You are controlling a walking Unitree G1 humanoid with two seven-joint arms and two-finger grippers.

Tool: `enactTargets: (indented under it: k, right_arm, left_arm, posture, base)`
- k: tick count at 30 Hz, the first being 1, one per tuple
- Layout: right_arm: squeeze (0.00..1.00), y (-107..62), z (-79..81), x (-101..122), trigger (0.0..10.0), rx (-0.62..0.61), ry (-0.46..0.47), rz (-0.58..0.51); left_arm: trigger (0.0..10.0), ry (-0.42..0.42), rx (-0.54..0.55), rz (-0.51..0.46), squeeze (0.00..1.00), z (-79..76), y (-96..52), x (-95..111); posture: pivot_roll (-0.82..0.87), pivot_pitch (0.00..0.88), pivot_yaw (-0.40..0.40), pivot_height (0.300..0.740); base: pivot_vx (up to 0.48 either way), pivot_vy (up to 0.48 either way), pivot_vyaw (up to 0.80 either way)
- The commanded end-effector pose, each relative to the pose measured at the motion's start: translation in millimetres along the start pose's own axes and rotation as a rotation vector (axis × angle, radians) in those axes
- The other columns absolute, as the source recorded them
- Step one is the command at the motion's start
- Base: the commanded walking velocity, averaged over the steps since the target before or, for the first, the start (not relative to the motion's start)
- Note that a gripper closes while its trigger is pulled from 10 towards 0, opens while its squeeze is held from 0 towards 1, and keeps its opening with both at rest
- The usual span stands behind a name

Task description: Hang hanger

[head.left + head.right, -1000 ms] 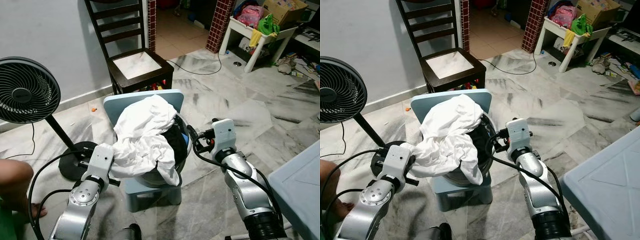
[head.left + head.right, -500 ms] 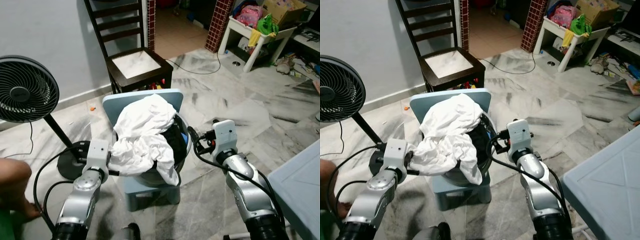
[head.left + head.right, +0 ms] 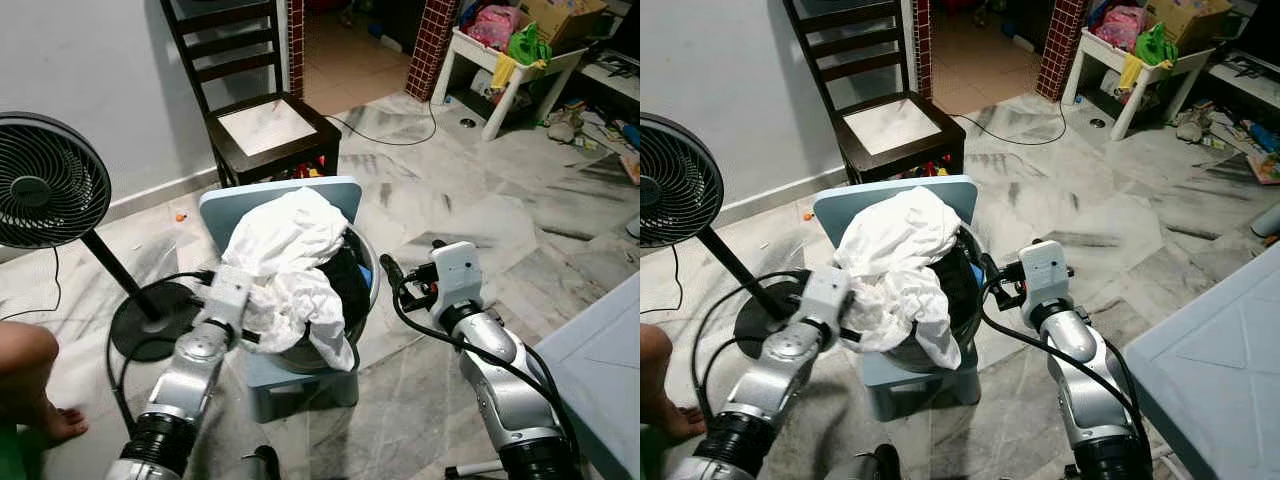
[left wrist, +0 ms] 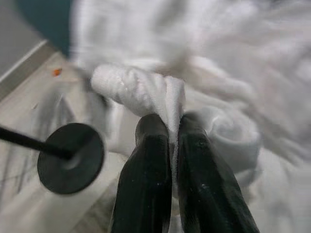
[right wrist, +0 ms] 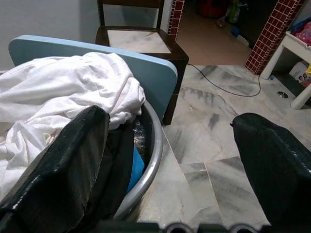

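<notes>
fan (image 3: pixel 45 182): 9 o'clock, stand base just beside the left arm
left gripper (image 4: pixel 171 127): fingers pinching a fold of white cloth (image 3: pixel 290 255) at the basin's 9 o'clock
basin (image 5: pixel 150 160): on a blue stool (image 3: pixel 330 195), piled with laundry
right gripper (image 3: pixel 388 272): spread wide – just beside the rim, 3 o'clock
hanger: can't make one out
step: pulling cloth, likely – next lift it clear
room: open floor at 3 o'clock, dark chair (image 3: pixel 265 110) at 12

You've got a crumpled white garment (image 3: pixel 285 255) heaped over the rim of a grey basin (image 5: pixel 151 148). One twisted fold is pinched tight in your left gripper (image 4: pixel 171 121), and the heap sits just beside your wide-spread right gripper (image 5: pixel 170 121).
</notes>
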State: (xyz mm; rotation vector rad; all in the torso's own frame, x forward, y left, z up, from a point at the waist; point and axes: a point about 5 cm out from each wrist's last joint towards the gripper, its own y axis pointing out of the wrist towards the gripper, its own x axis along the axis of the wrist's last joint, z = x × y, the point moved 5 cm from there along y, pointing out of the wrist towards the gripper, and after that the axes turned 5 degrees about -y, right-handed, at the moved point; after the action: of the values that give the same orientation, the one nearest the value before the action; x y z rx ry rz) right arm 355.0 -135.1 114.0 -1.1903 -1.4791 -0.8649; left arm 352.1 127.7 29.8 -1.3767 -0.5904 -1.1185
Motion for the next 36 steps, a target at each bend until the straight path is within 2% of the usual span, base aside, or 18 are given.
enactTargets:
  k: [1,2,3,4,10,11,12,16,18,20,29,34,36]
  right_arm:
    - [0.00,-1.2,0.5,1,10.0,0.003,-0.008,0.003]
    - [0.00,-1.2,0.6,1,10.0,0.003,-0.009,0.004]
    - [0.00,-1.2,0.7,1,10.0,0.004,-0.009,0.005]
    - [0.00,-1.3,0.8,0,10.0,0.004,-0.009,0.006]
    - [0.00,-1.8,1.5,1,10.0,0.007,-0.010,0.007]
    - [0.00,-1.7,2.0,0,10.0,0.008,-0.009,0.008]
    - [0.00,-1.6,2.3,0,10.0,0.009,-0.009,0.008]
    - [0.00,-1.4,2.7,0,10.0,0.010,-0.008,0.009]
    - [0.00,-1.1,3.5,0,10.0,0.012,-0.006,0.009]
    - [0.00,-0.2,5.3,0,10.0,0.015,-0.003,0.008]
    - [0.00,0.9,7.1,1,10.0,0.020,-0.001,0.005]
    - [0.00,0.4,4.1,0,10.0,0.014,-0.005,0.009]
    - [0.00,0.2,4.1,0,10.0,0.013,-0.005,0.009]
  left_arm:
    - [10.0,0.022,-0.044,0.040,0.00,-11.6,-0.7,-13]
    - [10.0,0.022,-0.050,0.041,0.00,-13.6,-0.7,-14]
    - [10.0,0.019,-0.049,0.045,0.21,-14.2,-0.7,-15]
    - [10.0,0.018,-0.046,0.046,1.00,-14.2,-0.6,-15]
    - [10.0,0.013,-0.002,0.032,1.00,-7.3,-1.1,-14]
    - [10.0,-0.002,0.052,-0.002,1.00,1.9,-2.4,-9]
    - [10.0,-0.013,0.069,-0.020,1.00,4.8,-3.5,-5]
    - [10.0,-0.039,0.112,-0.053,1.00,10.7,-6.9,1]
    - [10.0,-0.082,0.145,-0.080,1.00,13.2,-10.7,5]
    - [10.0,-0.121,0.162,-0.121,1.00,9.2,-14.8,12]
    - [10.0,-0.170,0.153,-0.166,1.00,-3.1,-17.7,20]
    - [10.0,-0.291,0.198,-0.194,1.00,-2.7,-23.7,27]
    - [10.0,-0.316,0.211,-0.245,1.00,-3.2,-29.3,37]
  posture:
    - [0.01,0.193,-0.026,0.740]
    - [0.01,0.193,-0.026,0.740]
    - [0.01,0.193,-0.026,0.740]
    - [0.01,0.193,-0.026,0.740]
    - [0.01,0.195,-0.028,0.740]
    - [0.02,0.193,-0.028,0.740]
    - [0.02,0.193,-0.028,0.740]
    - [0.02,0.193,-0.028,0.740]
    - [0.02,0.193,-0.028,0.740]
    - [0.03,0.190,-0.029,0.740]
    - [0.03,0.193,-0.031,0.740]
    - [0.03,0.192,-0.032,0.740]
    - [0.03,0.194,-0.028,0.740]
  base:
    - [0.000,0.000,0.00]
    - [0.000,0.000,0.00]
    - [0.000,0.000,0.00]
    - [0.000,0.000,0.00]
    - [0.000,0.000,0.00]
    - [0.000,0.000,0.00]
    - [0.000,0.000,0.00]
    - [0.000,0.000,0.00]
    - [0.000,0.000,0.00]
    - [0.000,0.000,0.00]
    - [0.000,0.000,0.00]
    - [0.000,0.000,0.00]
    - [0.000,0.000,0.00]
